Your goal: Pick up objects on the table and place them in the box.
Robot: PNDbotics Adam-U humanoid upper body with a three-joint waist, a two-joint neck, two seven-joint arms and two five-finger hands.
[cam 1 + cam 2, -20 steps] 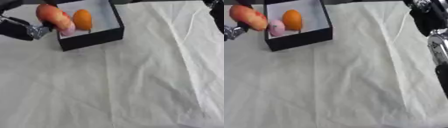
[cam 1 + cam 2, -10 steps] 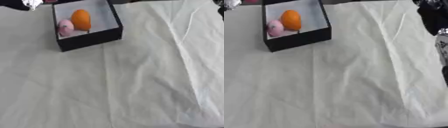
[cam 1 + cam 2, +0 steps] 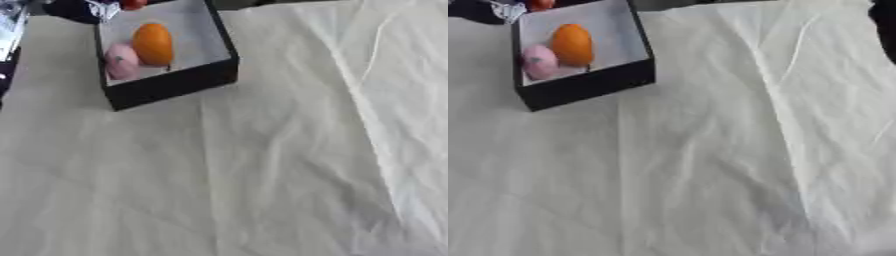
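My left hand (image 3: 103,7) hovers over black box's (image 3: 171,82) far-left corner with red-orange fruit (image 3: 133,4); fingers' closure unclear. Next: lower and release.

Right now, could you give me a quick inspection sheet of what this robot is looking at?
Surface: table under a creased white cloth.
Job's things: black box with a white inside at the far left, holding an orange fruit and a pink rounded thing side by side; a red-orange thing shows at the top edge, over the box's far end.
Clutter: nothing seen loose on the cloth.
Hands: left hand only partly in view beside the red-orange thing, fingers not readable; a dark shape at the upper right edge, too little to name.
Cables: nothing seen.
Surroundings: dark shapes along the far edge, unclear.
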